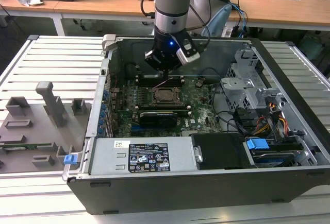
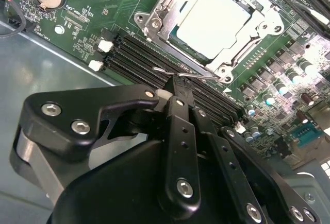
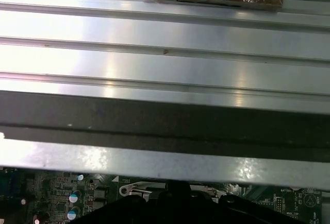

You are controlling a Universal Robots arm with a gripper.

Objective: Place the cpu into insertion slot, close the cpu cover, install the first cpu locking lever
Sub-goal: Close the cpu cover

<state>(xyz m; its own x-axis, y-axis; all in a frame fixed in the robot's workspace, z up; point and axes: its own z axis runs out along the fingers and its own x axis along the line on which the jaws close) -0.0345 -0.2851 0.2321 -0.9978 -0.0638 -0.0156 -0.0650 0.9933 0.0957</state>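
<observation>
The cpu (image 2: 214, 18) lies pale and flat in the insertion slot (image 1: 166, 96) of the green motherboard (image 1: 198, 108). The silver cpu cover (image 2: 154, 22) lies flat around the cpu, framing its top. My gripper (image 2: 178, 83) hangs just beside the socket's edge, over the black memory slots (image 2: 131, 54), with its black fingers (image 2: 181, 126) shut together. A thin wire locking lever (image 2: 198, 74) runs along the socket's side right at the fingertips and seems to touch them. In the exterior view my gripper (image 1: 166, 71) stands just behind the socket inside the open case.
A long black expansion card (image 1: 157, 117) sits in front of the socket. The drive cage (image 1: 247, 87) and loose cables (image 1: 260, 123) fill the case on the exterior view's right. The power supply (image 1: 142, 154) lines the front wall. Grey fixtures (image 1: 46, 105) stand on the slatted table.
</observation>
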